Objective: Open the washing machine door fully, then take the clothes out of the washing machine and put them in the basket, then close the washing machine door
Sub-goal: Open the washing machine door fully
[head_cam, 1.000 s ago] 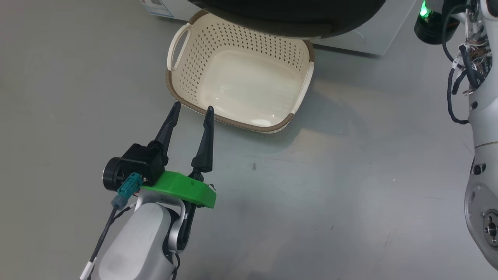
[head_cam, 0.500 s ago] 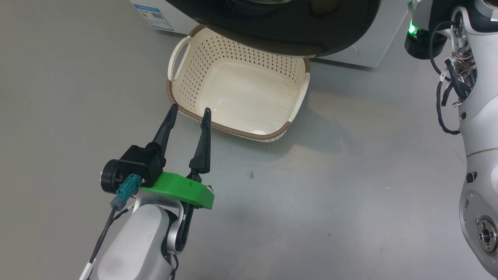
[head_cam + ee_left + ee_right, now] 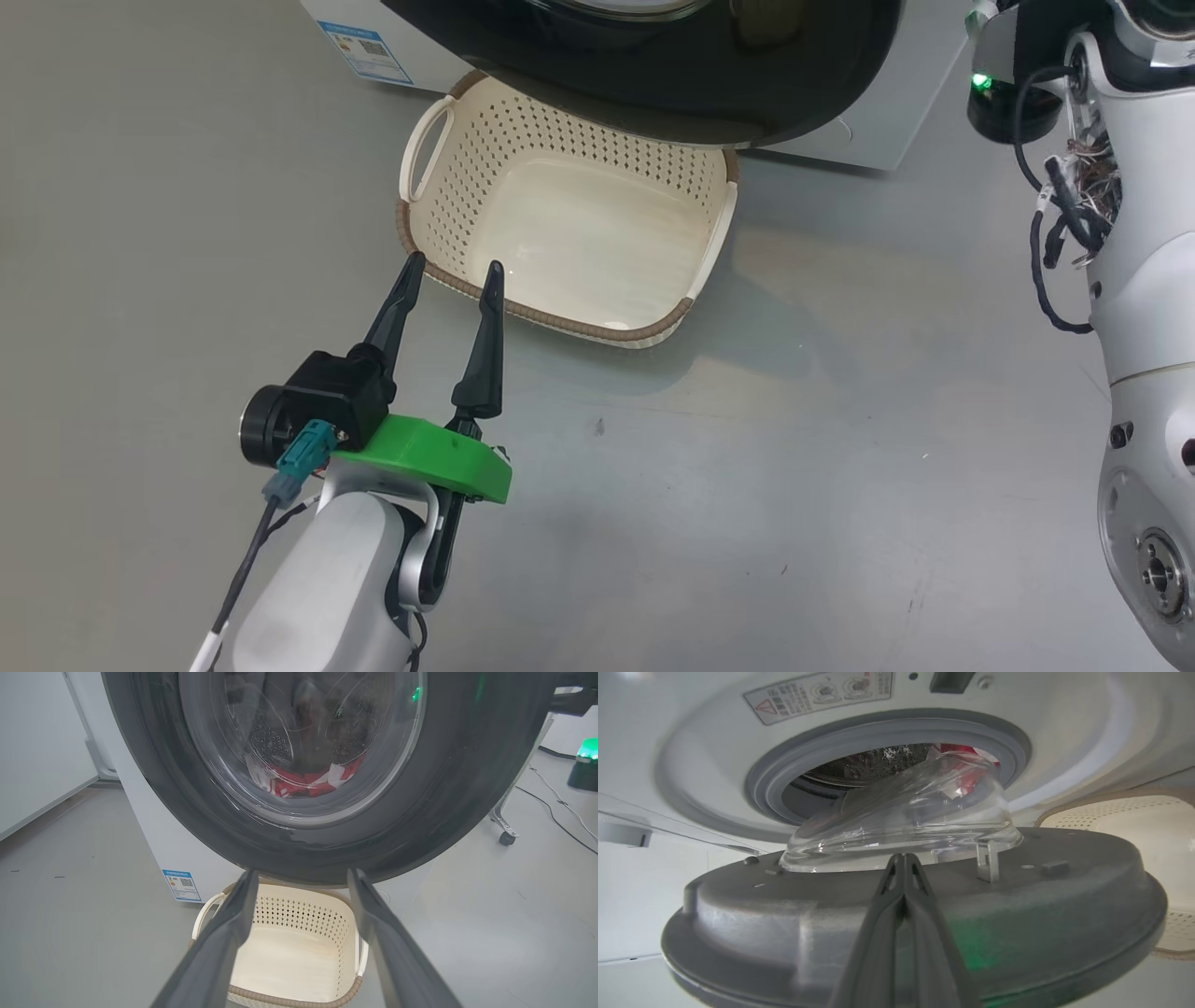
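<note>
The washing machine door (image 3: 653, 89), with its glossy black rim and glass bowl, stands ajar over the far end of the basket (image 3: 560, 322). My left gripper (image 3: 456, 264) is open and empty, its tips over the basket's near left rim. In the left wrist view the left gripper (image 3: 302, 873) points at the door (image 3: 163, 788), and the red clothes (image 3: 308, 777) show through the glass. My right gripper (image 3: 903, 856) is shut, its tip at the base of the glass bowl (image 3: 901, 816) on the door's grey inner face (image 3: 1017, 914). Behind it are the washing machine's rubber ring (image 3: 878, 732) and more clothes (image 3: 966, 781).
The white washing machine (image 3: 878, 103) stands at the top of the head view, with a blue label (image 3: 364, 51) at its lower left corner. My right arm (image 3: 1139, 280) with loose cables rises along the right edge. Grey floor surrounds the basket. A wheeled stand (image 3: 507, 835) and cables lie at the right.
The head camera has moved, so the whole picture shifted down and more of the door and the label shows. My left gripper stays open in place. My right arm shifted slightly.
</note>
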